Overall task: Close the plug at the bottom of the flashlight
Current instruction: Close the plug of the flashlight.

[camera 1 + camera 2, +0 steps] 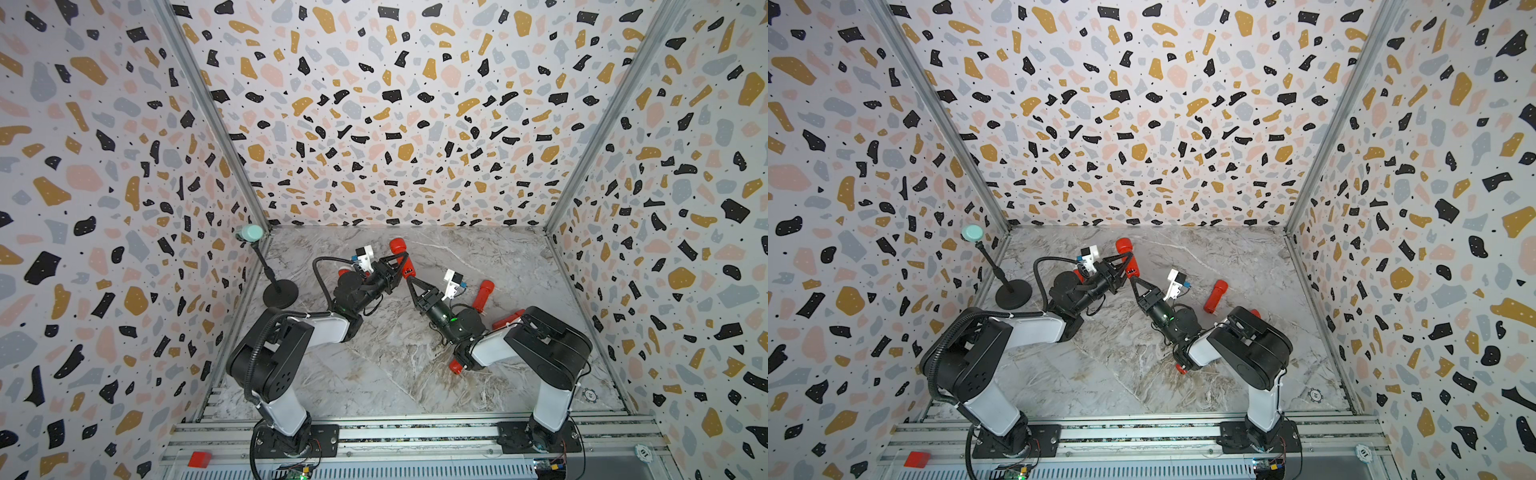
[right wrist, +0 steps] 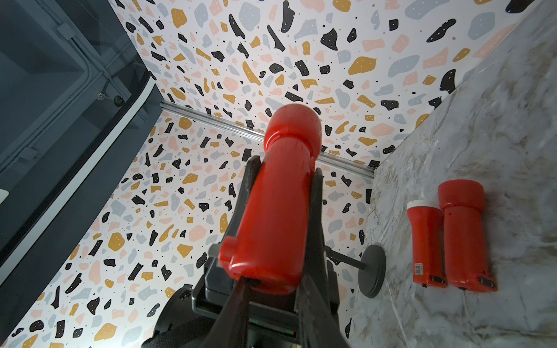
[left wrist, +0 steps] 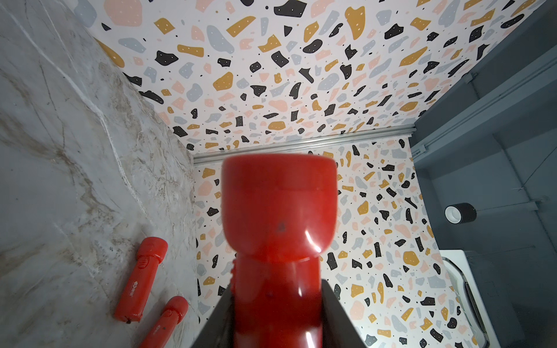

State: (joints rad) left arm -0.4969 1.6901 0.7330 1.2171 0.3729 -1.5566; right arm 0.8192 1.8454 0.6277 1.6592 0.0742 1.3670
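In both top views, the left claw (image 1: pixel 398 262) is clamped on the middle of the red flashlight (image 1: pixel 397 246). It holds the flashlight up off the table (image 1: pixel 498 257). The big head points to the back wall. The bottom end points at the right claw (image 1: pixel 409 277), which sits right at that end. That claw's tips are close together, like a point.

In the left wrist view, the flashlight (image 3: pixel 278 205) sits tight between two dark fingers (image 3: pixel 334 313). Its head is close to the camera.

In the right wrist view, the flashlight (image 2: pixel 280 211) runs straight away from the right claw (image 2: pixel 275 286), with the bottom end nearest. I cannot see the plug itself. The right arm is the nearer one, so I think it should push the plug shut.
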